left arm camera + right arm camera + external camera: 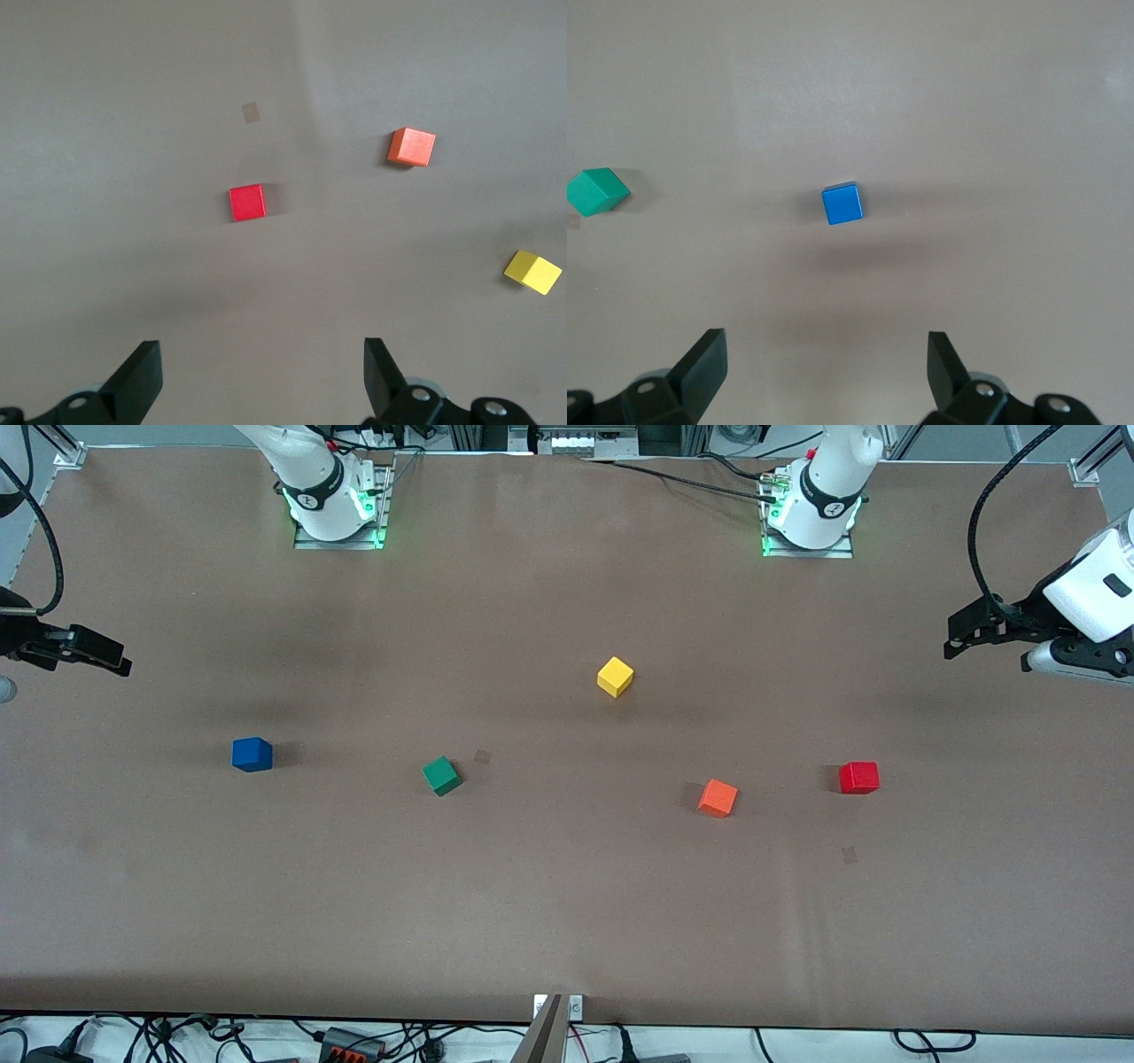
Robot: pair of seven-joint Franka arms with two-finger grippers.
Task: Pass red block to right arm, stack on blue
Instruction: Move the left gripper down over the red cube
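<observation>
While left tool (257, 376) hangs open, red block (247, 202) lies apart.

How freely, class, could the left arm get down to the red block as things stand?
Probably freely. The left gripper hangs open above the table's left-arm end. The red block sits alone on the table, apart from the orange block, with nothing between or on top.
</observation>
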